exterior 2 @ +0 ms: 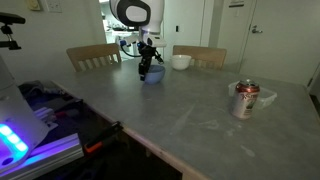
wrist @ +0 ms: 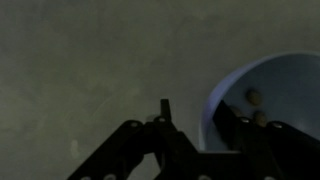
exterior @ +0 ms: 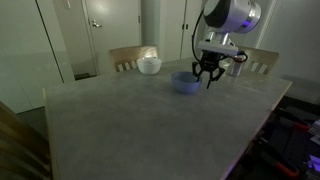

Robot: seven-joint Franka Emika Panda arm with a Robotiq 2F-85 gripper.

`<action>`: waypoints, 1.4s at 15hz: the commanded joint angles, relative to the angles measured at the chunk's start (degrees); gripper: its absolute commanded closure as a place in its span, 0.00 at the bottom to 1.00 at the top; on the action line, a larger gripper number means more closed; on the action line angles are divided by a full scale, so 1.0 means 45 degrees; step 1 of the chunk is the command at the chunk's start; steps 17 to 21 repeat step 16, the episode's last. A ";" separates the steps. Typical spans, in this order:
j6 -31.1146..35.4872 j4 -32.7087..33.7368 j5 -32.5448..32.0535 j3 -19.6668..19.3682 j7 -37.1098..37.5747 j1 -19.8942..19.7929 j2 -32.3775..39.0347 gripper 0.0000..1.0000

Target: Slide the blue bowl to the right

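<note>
The blue bowl (exterior: 183,84) is wide, round and pale blue and stands near the far edge of the grey table; it also shows in the other exterior view (exterior 2: 153,76). In the wrist view the bowl (wrist: 275,85) lies at the right, with brownish bits inside. My gripper (exterior: 208,73) (exterior 2: 145,68) hangs low at the bowl's rim. In the wrist view the gripper (wrist: 195,112) is open and straddles the rim, with one finger outside on the table side and the other inside the bowl. It holds nothing.
A smaller white bowl (exterior: 149,65) (exterior 2: 181,62) stands beside the blue bowl near the far edge. A drink can (exterior 2: 245,99) stands on the table's near right part. Wooden chairs (exterior: 125,57) (exterior 2: 92,55) stand behind the table (exterior: 150,125).
</note>
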 commanded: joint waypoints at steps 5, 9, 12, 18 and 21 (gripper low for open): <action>-0.3461 0.0754 -0.2691 -0.0900 -0.0222 0.0121 -0.2100 0.00; -0.6806 0.2135 -0.3149 -0.0803 -0.0677 -0.0017 -0.2611 0.00; -0.8420 0.3019 -0.3114 -0.0724 -0.1022 0.0035 -0.2641 0.00; -0.9599 0.3788 -0.3062 -0.0578 -0.1253 0.0176 -0.2396 0.00; -0.9599 0.3788 -0.3062 -0.0578 -0.1253 0.0176 -0.2396 0.00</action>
